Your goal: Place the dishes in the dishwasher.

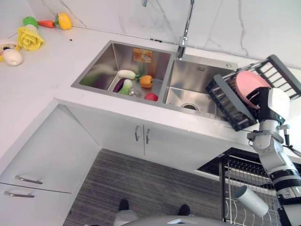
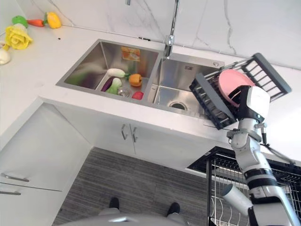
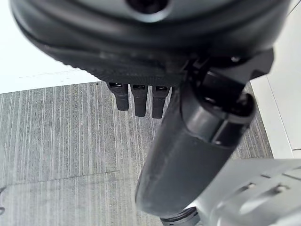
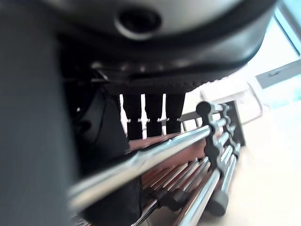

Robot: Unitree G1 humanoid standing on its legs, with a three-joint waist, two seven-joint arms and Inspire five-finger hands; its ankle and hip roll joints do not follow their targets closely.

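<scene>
Down at the near edge, the dishwasher's wire rack (image 2: 282,188) stands pulled out below the worktop (image 1: 42,80). Above it, the right robot hand (image 2: 242,101) reaches over the drying rack (image 1: 225,101) beside the sink (image 1: 181,77), against the pink plate (image 1: 249,82) that stands on edge inside; its fingers (image 4: 153,113) hang over the chrome bars, and whether they grip the plate cannot be told. Left robot hand (image 3: 136,101) hangs loose over the floor, fingers straight, holding nothing. Risk: a smooth, thin-rimmed plate could catch on the bars or slip while being lifted, and the drying rack, tilted near the sink's edge, might shift.
</scene>
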